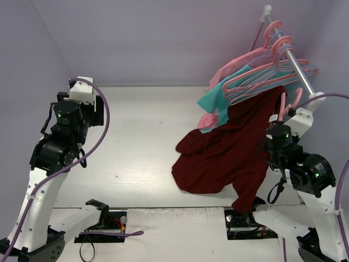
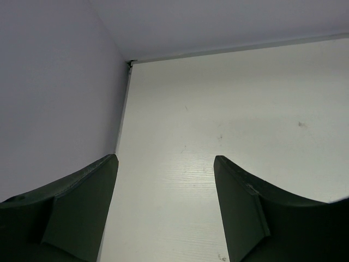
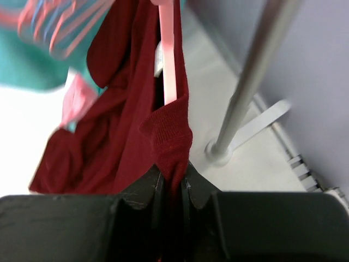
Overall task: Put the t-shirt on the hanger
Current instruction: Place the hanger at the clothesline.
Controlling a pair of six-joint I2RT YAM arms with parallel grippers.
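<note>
The maroon t-shirt [image 1: 229,150] hangs from its top near the rail and spills onto the table, with one part over the front edge. In the right wrist view the t-shirt [image 3: 125,109] drapes around a salmon-pink hanger bar [image 3: 168,54], with a small white tag [image 3: 158,61] beside it. The same hanger [image 1: 283,106] pokes out of the cloth in the top view. My right gripper [image 3: 172,177] is shut on a fold of the t-shirt, just below the hanger, and in the top view it [image 1: 282,117] sits at the shirt's upper right. My left gripper [image 2: 163,207] is open and empty over bare table at the far left [image 1: 90,103].
A metal clothes rail [image 1: 294,63] stands at the back right; its post [image 3: 256,82] and foot are close to my right gripper. Several pink hangers [image 1: 272,71] hang on it with a teal garment [image 1: 215,101] and a pink garment [image 1: 207,120]. Walls enclose the table.
</note>
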